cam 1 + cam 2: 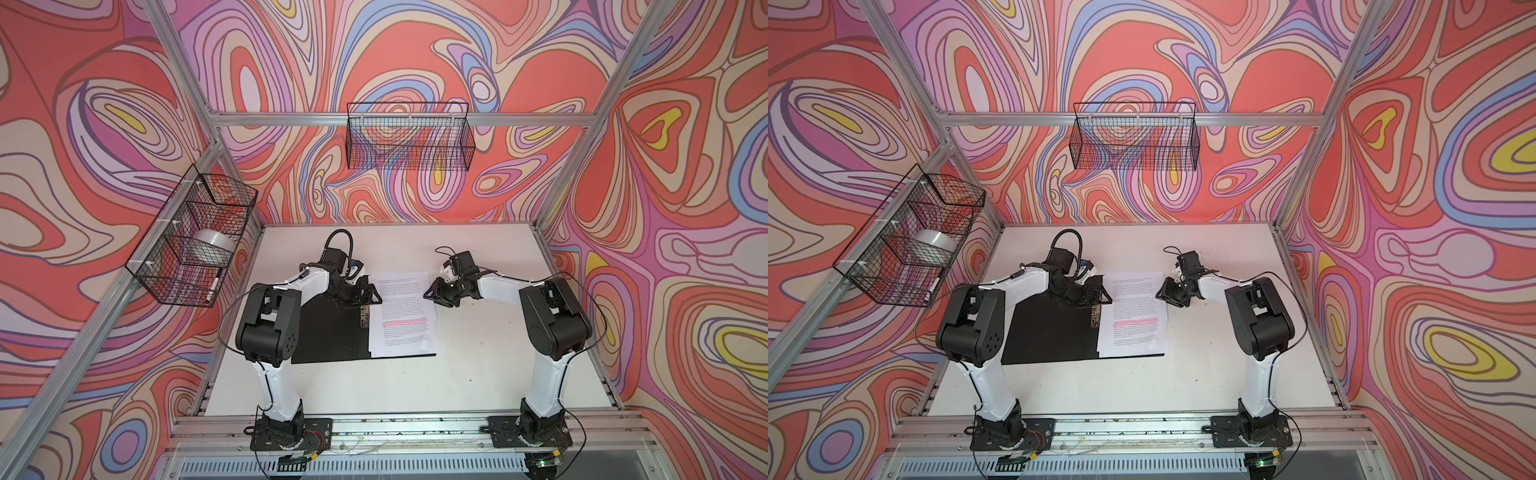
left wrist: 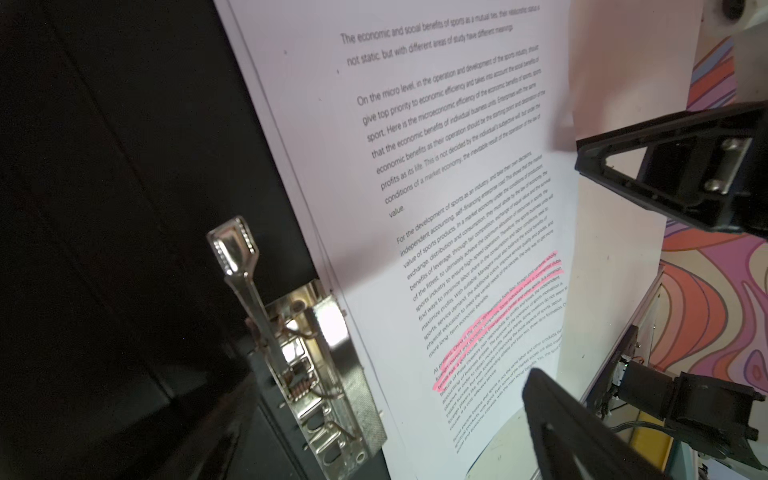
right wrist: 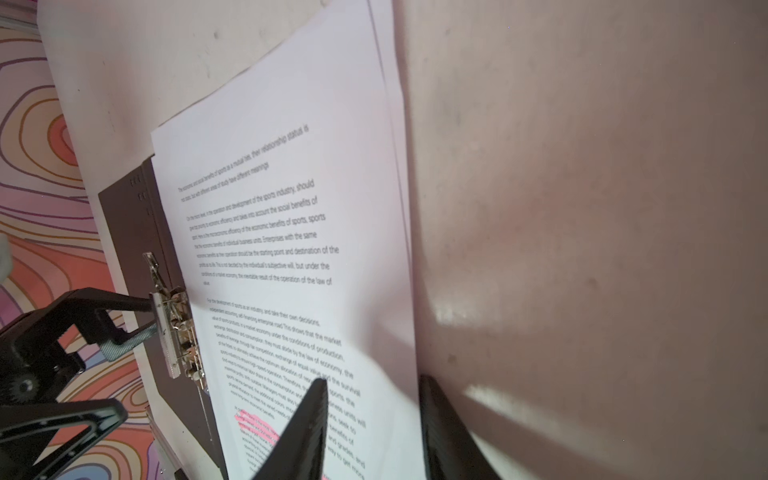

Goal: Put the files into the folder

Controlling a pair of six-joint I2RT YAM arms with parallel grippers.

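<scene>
Right wrist view: an edge of the files (image 3: 291, 249) is seen between the parted fingers of the right tool (image 3: 372, 379); the left tool (image 3: 134, 356), spread wide, is noted over the folder (image 3: 124, 216).

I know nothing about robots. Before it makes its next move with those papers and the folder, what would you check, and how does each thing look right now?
1. The folder lies open, black inside up: ok.
2. The files lie on the folder, beside the clip: ok.
3. The files squared up: not ok, their edges are fanned.
4. The files tucked under the clip: cannot tell.
5. The left claw open, by the clip: ok.
6. The right claw open over the files' edge away from the clip, holding nothing: ok.
</scene>
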